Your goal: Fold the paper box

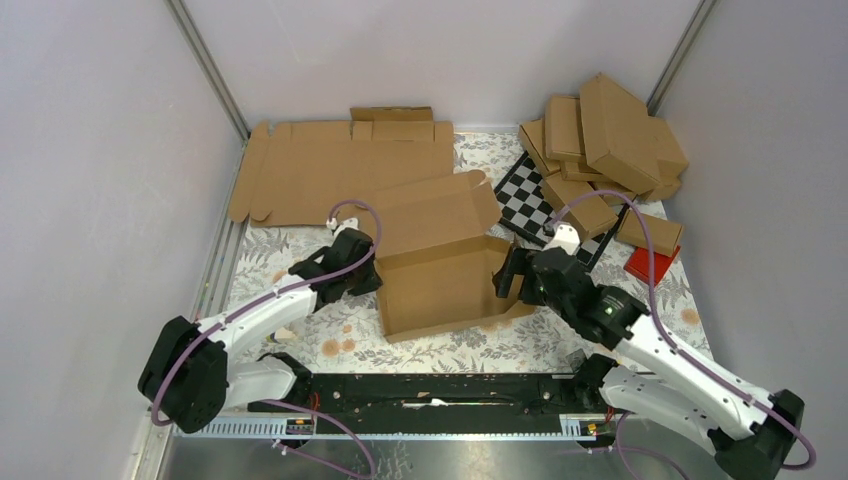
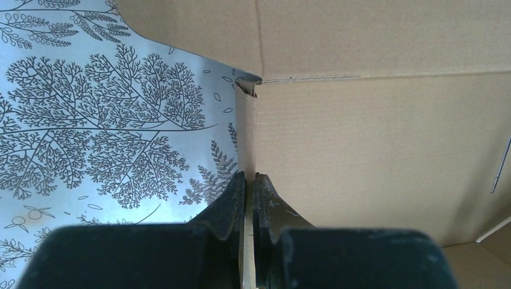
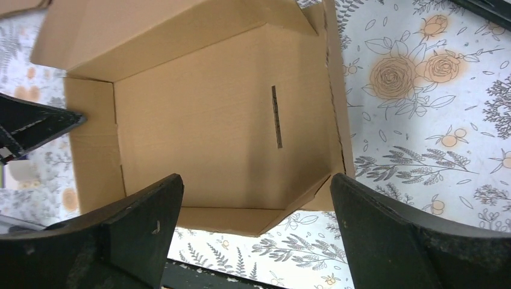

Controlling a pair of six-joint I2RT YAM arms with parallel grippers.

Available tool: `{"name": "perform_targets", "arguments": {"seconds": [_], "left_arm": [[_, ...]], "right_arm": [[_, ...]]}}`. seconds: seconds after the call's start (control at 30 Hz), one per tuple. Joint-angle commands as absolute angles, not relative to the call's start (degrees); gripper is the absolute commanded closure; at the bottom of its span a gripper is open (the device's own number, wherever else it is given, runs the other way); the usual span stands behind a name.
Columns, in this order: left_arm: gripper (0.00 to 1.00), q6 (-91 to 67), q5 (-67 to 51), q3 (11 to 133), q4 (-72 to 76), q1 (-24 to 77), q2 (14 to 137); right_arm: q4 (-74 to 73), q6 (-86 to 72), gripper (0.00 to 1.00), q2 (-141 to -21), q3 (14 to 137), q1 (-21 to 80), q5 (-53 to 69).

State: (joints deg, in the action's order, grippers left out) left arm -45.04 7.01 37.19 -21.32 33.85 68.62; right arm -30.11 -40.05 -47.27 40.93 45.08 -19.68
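**One paper box (image 1: 440, 270) standing partly folded**

It sits near the middle of the counter (image 1: 300, 345), on a flower-printed covering, squarely between the two arms. Its brown floor panel lies flat toward the near edge. A wide panel rises from the far side and leans back. From above the right arm, the inside of the paper box (image 3: 217, 132) is plain cardboard with one narrow slot (image 3: 276, 117) cut in the floor. Walls are raised around it, and the near corner is folded in at an angle.

The left tool (image 1: 368, 265) is at the left wall of the paper box. In its own view the left tool (image 2: 249, 180) is pressed together on a thin edge of that wall, with the strip of cardboard showing between the two dark fingers (image 2: 232, 198). The wall of the paper box (image 2: 373, 132) runs away from them to a creased corner.

The right tool (image 1: 508, 275) is at the right side. Seen from its wrist, the right tool (image 3: 256, 180) is spread wide apart, with the paper box showing in the gap. I cannot make out either finger touching cardboard.

Just behind lies a large flat cardboard sheet (image 1: 340, 170), reaching the back wall. To the right rear is a checkered board (image 1: 530, 200), partly under a pile of folded boxes (image 1: 610, 140). A small red block (image 1: 650, 265) rests beside that pile, near the right edge.
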Motion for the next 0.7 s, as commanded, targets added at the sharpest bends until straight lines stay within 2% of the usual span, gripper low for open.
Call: {"name": "perform_targets", "arguments": {"seconds": [0.0,0.2,0.53,0.67], "left_arm": [[1.00,-47.3,7.0,36.3,-15.4,33.9,64.6],[1.00,-52.3,13.4,40.6,-20.3,33.2,66.9],[1.00,-50.0,15.0,37.4,-15.3,33.3,66.9],[1.00,-48.1,15.1,38.6,-17.7,33.4,66.8]], "right_arm": [[-26.4,-42.7,0.00,-41.0,37.8,44.9,-17.2],[-28.6,-44.3,0.00,-42.9,38.3,44.9,-15.5],[-26.6,-45.8,0.00,-46.9,36.6,44.9,-11.7],[-25.2,-44.9,0.00,-47.0,36.5,44.9,-12.8]]}}
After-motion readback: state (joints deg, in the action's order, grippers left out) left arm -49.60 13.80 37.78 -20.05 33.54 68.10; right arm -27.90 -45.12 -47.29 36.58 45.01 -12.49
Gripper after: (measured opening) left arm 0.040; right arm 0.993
